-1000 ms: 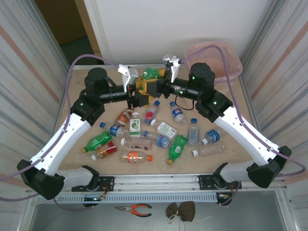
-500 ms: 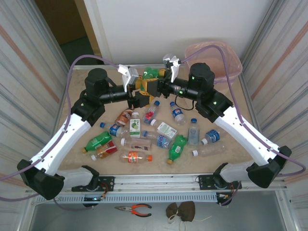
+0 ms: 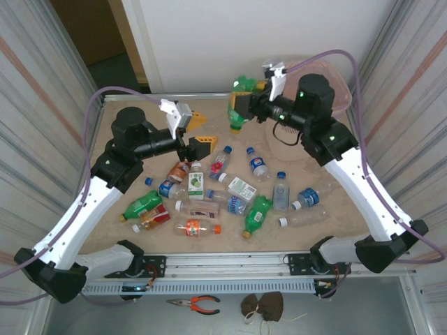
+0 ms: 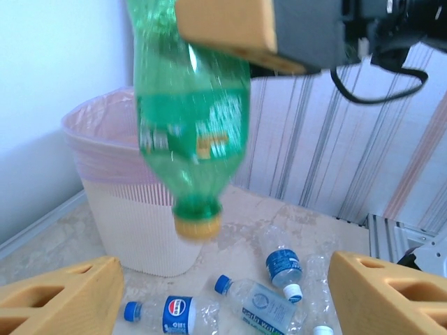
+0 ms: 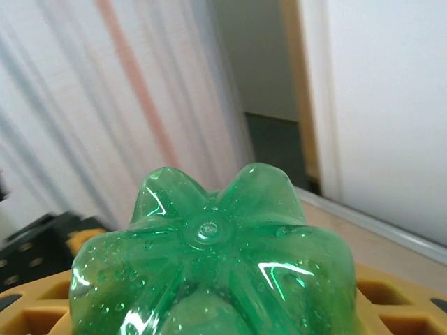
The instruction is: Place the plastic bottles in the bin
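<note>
Above sandy table, green bottle hangs cap-down, seemingly near-vertical.

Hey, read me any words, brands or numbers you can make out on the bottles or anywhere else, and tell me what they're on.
No text can be read.
On the green bottle: label blurred.
On the clear blue-capped bottle: a round red, white and blue emblem, words unreadable.
On the other bottles: labels too small.

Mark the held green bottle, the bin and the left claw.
green bottle [image 4: 188, 139], left wrist view, on its label.
bin [image 4: 133, 230], left wrist view, on its ribbed wall.
left claw [image 3: 199, 132], top view, gap between fingertips.
</note>
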